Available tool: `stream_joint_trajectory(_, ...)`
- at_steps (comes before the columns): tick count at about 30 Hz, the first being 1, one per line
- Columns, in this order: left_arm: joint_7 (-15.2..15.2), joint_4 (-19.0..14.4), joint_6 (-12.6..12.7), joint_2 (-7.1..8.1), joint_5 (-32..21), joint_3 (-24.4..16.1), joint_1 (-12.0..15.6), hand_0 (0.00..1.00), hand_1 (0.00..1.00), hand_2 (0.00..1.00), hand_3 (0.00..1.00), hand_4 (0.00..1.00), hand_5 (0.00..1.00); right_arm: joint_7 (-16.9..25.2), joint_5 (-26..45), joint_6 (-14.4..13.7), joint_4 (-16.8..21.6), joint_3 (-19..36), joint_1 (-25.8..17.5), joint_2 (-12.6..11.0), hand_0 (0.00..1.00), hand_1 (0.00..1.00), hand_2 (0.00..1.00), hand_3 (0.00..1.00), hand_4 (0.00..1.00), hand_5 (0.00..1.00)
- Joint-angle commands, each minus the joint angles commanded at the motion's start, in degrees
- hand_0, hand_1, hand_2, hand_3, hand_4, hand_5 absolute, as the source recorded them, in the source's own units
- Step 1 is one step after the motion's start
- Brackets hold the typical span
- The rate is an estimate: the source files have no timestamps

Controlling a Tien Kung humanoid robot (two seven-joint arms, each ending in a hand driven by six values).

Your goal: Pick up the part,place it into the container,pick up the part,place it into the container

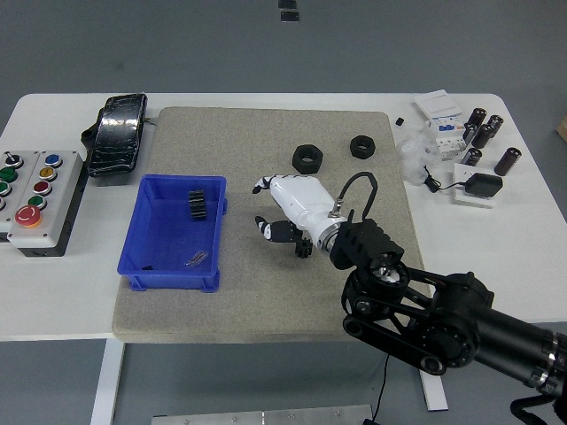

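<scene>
Far left: button box (33, 199) with coloured buttons, black foot pedal (117, 133) just beside it. Grey mat (266, 142) across the white table (496, 266). Far right: cluster of black cylinders (483, 133) (near a white box (440, 111)), black adapter (484, 185) below.

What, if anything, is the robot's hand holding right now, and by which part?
Nothing. The right hand hovers over the mat with its fingers loosely open. The gear lies free in the blue container. A small dark part sits under the hand, ungripped.
</scene>
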Motion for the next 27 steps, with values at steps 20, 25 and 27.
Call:
stream_joint_trajectory(20,-0.16,0.00,-0.07,-0.07,0.08,0.08,-0.05,0.615,0.516,0.537,0.634,0.626,0.377,-2.71,-3.63,14.20,4.39,-1.43,-2.40,-0.57,0.389,0.699,0.800,0.765,0.680,0.296)
stream_joint_trajectory(25,-0.23,0.00,-0.08,-0.08,-0.07,0.23,-0.07,0.615,0.516,0.537,0.634,0.625,0.378,-2.71,-4.71,14.31,4.43,-1.15,-2.42,-0.53,0.375,0.686,0.788,0.761,0.683,0.307)
stream_joint_trajectory(27,-0.28,0.00,-0.07,-0.05,-0.10,0.25,-0.08,0.615,0.516,0.537,0.634,0.625,0.378,-2.71,-4.71,14.58,4.48,-1.22,-2.35,-0.59,0.375,0.686,0.788,0.761,0.683,0.307)
